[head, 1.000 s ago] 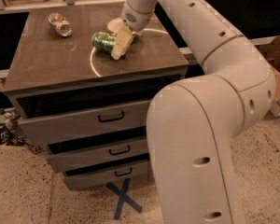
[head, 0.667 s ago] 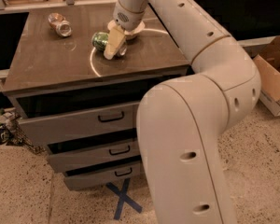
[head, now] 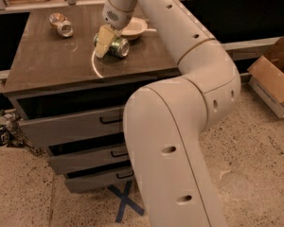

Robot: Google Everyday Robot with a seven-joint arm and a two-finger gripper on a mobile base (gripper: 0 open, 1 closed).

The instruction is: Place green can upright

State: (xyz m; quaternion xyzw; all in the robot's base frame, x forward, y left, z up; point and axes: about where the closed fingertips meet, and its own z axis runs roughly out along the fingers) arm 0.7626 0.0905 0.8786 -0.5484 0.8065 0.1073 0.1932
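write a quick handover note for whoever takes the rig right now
Gripper: a little above the cabinet top, against the left side of the green can; whether it holds the can is unclear.
Green can: on its side, just in front of the white bowl.
Other can: back left corner, well apart.
Done: gripper is at the can.
Left: stand the can upright on the top, let go, pull the arm clear.

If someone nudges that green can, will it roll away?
Probably: the green can lies on its side on the smooth table, with the pincer at one end. It is a small drinks can, so likely light and easily dented.
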